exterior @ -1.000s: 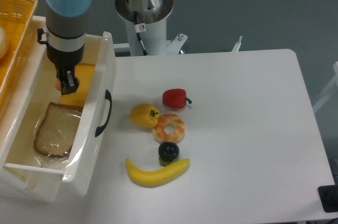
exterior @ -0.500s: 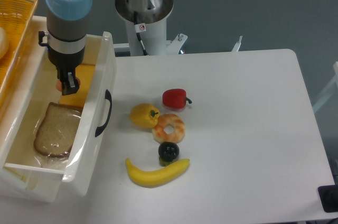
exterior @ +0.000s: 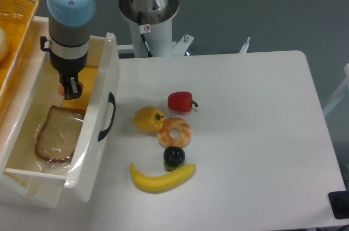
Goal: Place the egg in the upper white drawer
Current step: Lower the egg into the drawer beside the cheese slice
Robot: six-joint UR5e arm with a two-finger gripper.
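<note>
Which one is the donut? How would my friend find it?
Look at the white table, at the little bunch of toy food in its middle. The donut sits just right of the yellow pepper, below the red pepper. It is the only ring with a hole, pale and glazed orange.

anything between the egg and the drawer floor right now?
Nothing visible blocks it. The gripper is already inside the drawer, with the egg only a sliver beside the fingers. Below lie a cheese slice and bread, so it may land on those.

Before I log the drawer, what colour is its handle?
Black; the handle on the white drawer shows clearly in the fixed camera.
</note>
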